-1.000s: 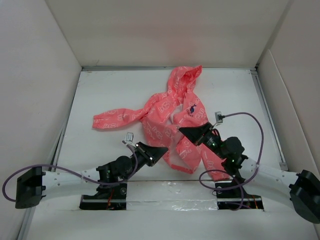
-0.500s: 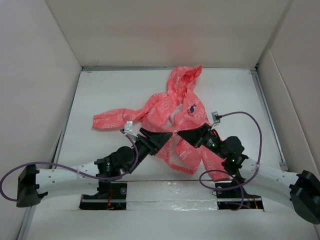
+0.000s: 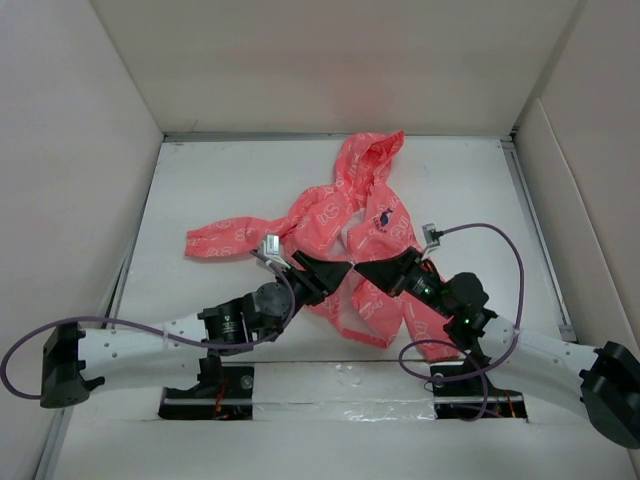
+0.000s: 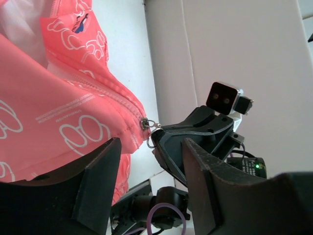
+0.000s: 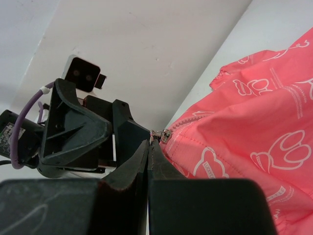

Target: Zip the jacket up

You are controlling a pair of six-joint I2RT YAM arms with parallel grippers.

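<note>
Walled bay: white walls [image 3: 330,70] on three sides of a white table [image 3: 200,190]. The only loose item in it is the jacket.

Jacket [image 3: 335,225]: flat on the table, about centre.
- Hood [image 3: 372,150] points at the far wall.
- One sleeve [image 3: 230,238] is spread out to the left.
- The hem end reaches toward the arm bases, and part of it lies under the right arm.
- The front is open in the upper part, with white lining [image 3: 350,237] showing in the gap.
- The zip teeth run down one front edge to the slider, seen from the left wrist.

Both arms reach in from the near edge. Their tips almost meet over the lower front of the jacket.

Left gripper [image 3: 343,268]: half open and holding nothing.
- From its own camera, the fingers [image 4: 98,181] frame the zip edge and the tip of the other gripper.
- It is just beside the fabric. I can't tell whether it touches.

Right gripper [image 3: 360,265]: jaws pressed together with no gap visible.
- The tips are right at the zip pull [image 5: 160,135] and look pinched onto it.
- The left wrist view agrees: the pull [image 4: 146,125] runs from the slider straight into those tips, with a small ring hanging under it.

The slider sits at the end of the pink front edge, lifted well off the table.

Logo [image 3: 383,215]: small, dark blue, on the chest panel right of the opening.
</note>
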